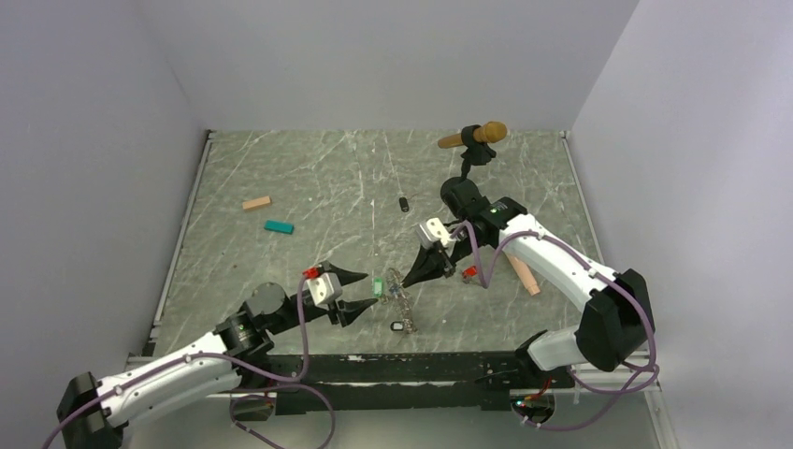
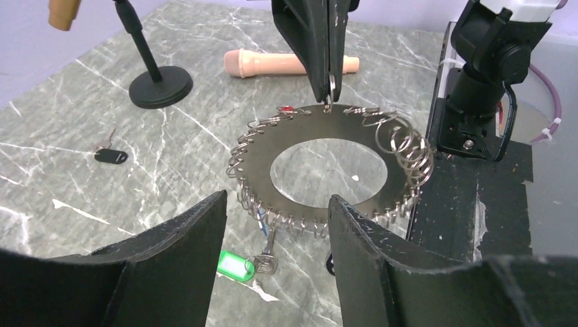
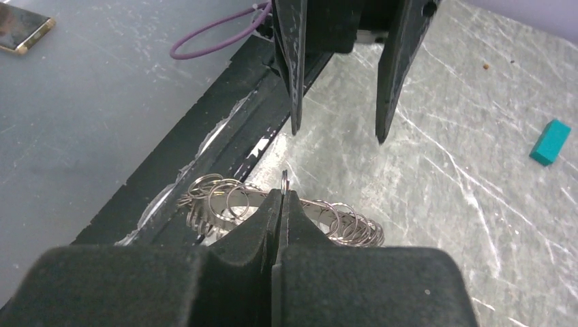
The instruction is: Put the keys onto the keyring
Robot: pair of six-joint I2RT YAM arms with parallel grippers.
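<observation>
The keyring (image 2: 253,165) is a flat grey metal ring edged with many small wire loops. It hangs tilted above the table between the two arms (image 1: 400,283). My right gripper (image 3: 283,194) is shut on one small loop at its far edge (image 2: 329,88). A key with a green tag (image 2: 235,266) lies on the table below the keyring's near rim (image 1: 378,286). My left gripper (image 2: 277,199) stands open just in front of that rim, nothing between its fingers (image 2: 174,255). A red tag (image 1: 470,273) lies behind the keyring.
A black microphone-stand base (image 2: 161,88) and a pink microphone (image 2: 272,63) lie beyond the keyring. A small black tag (image 2: 110,156) lies to the left. Teal (image 1: 278,226) and tan (image 1: 256,202) blocks sit at the far left. The black base rail (image 1: 421,365) runs along the near edge.
</observation>
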